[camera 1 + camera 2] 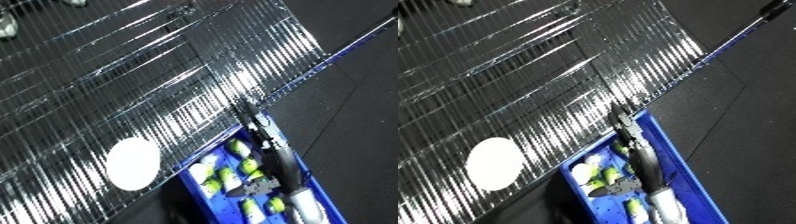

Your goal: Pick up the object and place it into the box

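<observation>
Now | right hand [631,150] over blue bin [687,172] | fingers' state unclear | left unseen

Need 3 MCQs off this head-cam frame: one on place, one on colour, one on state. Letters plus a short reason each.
1. Where does the white disc lie?
A. on the wire grid surface
B. inside the bin
C. on the dark floor

2. What colour is the bin?
A. red
B. blue
C. grey

3. What state is the bin in?
A. upside down
B. holding nothing
C. already holding yellow-green and white items

Answers:
1 A: the disc sits on the wire grid surface, up and to the left of the bin's corner.
2 B: its walls and floor show blue.
3 C: yellow-green items and white ones lie inside it, with a black arm-like part reaching over it; that is the robot's right hand.
</observation>
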Robot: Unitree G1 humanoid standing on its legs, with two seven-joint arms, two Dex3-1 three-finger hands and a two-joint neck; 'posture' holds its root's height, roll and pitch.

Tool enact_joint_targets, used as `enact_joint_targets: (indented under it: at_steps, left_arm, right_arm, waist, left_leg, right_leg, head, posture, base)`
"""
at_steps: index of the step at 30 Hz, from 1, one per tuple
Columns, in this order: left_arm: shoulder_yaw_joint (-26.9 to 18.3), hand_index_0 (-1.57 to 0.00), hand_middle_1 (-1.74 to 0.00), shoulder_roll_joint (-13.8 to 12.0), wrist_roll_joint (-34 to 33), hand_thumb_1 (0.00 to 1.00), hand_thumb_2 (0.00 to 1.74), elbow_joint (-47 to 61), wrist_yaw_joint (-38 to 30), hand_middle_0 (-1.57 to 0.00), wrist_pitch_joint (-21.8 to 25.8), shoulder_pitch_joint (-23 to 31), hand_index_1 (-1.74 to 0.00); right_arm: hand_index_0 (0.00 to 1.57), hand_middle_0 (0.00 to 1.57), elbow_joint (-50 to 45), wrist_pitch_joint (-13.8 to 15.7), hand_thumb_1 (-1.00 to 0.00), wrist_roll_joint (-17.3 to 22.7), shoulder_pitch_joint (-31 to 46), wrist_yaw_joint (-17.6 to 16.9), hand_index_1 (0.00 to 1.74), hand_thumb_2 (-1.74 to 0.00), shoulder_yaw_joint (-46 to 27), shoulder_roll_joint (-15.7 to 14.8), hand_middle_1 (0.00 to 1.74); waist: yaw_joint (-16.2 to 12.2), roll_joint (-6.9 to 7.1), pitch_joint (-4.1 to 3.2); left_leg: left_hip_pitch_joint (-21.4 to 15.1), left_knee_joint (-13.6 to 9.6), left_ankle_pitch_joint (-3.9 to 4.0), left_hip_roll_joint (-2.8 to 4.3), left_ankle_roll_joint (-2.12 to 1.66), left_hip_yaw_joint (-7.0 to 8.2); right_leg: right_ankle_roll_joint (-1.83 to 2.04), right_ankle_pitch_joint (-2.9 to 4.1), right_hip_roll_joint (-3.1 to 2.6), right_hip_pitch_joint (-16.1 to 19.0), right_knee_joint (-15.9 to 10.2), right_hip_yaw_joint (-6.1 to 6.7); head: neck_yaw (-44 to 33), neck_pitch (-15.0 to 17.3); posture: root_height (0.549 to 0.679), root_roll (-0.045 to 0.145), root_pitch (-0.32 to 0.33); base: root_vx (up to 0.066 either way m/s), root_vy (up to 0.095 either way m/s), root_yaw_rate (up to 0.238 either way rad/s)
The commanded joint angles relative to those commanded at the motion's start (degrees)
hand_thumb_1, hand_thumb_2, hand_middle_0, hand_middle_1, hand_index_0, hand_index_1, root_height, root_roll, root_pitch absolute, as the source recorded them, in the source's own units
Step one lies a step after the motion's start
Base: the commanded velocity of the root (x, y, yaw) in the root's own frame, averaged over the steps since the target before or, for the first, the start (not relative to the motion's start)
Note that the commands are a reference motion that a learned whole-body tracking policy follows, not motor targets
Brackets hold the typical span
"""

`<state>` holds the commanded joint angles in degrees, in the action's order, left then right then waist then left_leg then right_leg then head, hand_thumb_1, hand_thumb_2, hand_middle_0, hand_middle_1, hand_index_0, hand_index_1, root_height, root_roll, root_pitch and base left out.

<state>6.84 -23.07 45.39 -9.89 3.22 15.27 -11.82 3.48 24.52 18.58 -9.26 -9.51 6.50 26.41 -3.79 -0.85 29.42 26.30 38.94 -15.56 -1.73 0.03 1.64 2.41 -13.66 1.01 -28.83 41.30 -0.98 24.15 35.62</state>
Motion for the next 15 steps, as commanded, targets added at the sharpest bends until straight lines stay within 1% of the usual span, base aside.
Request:
enact_joint_targets:
  at_steps: [4, 8, 12, 15]
  left_arm:
    - [-0.1, -1.57, -1.74, 0.0, -0.4, 1.00, 1.74, -0.2, 0.7, -1.57, -1.2, -0.1, -1.74]
    - [-0.1, -1.57, -1.74, 0.0, -0.9, 1.00, 1.74, -0.3, 1.6, -1.57, -2.1, 0.3, -1.74]
    - [0.2, -1.57, -1.74, 0.0, -1.2, 1.00, 1.74, -0.4, 2.2, -1.57, -2.9, 0.5, -1.74]
    - [0.2, -1.57, -1.74, -0.2, -1.3, 1.00, 1.74, -0.4, 2.7, -1.57, -3.4, 0.9, -1.74]
  right_arm:
    - [0.00, 0.00, -0.7, -1.8, 0.00, -1.3, -1.5, 0.4, 0.00, 0.00, 1.7, 0.0, 0.00]
    - [0.00, 0.00, -1.0, -2.6, 0.00, -2.0, -1.8, 1.0, 0.00, 0.00, 2.4, -0.5, 0.00]
    - [0.00, 0.00, -1.0, -3.3, 0.00, -2.8, -2.1, 0.7, 0.00, 0.00, 3.1, -0.9, 0.00]
    - [0.00, 0.00, -0.8, -3.5, 0.00, -3.1, -2.5, 0.3, 0.00, 0.00, 3.6, -1.1, 0.00]
  waist:
    - [1.0, 0.34, -0.36]
    - [2.0, 0.54, -0.77]
    - [2.7, 0.54, -1.16]
    - [3.1, 0.52, -1.35]
  left_leg:
    - [0.4, 1.2, -0.35, -0.23, 0.13, -0.50]
    - [0.4, 2.2, -0.74, -0.62, 0.19, -0.90]
    - [0.1, 2.6, -1.03, -0.95, 0.33, -1.16]
    - [0.1, 3.1, -1.25, -1.00, 0.47, -1.26]
  right_leg:
    - [-0.15, -0.65, 0.06, 0.1, 1.1, -0.50]
    - [-0.18, -1.16, 0.40, 0.6, 1.9, -0.90]
    - [-0.11, -1.60, 0.80, 0.8, 2.8, -1.25]
    - [-0.12, -1.88, 1.04, 0.6, 3.6, -1.52]
  head:
    - [-4.0, 1.9]
    - [-7.5, 3.2]
    - [-8.5, 4.2]
    - [-8.4, 4.9]
  posture:
    - [0.643, 0.067, 0.058]
    - [0.642, 0.065, 0.047]
    - [0.640, 0.062, 0.038]
    - [0.638, 0.059, 0.032]
  base:
    - [0.049, -0.036, 0.125]
    - [0.069, -0.035, 0.149]
    - [0.063, -0.028, 0.145]
    - [0.059, -0.014, 0.092]
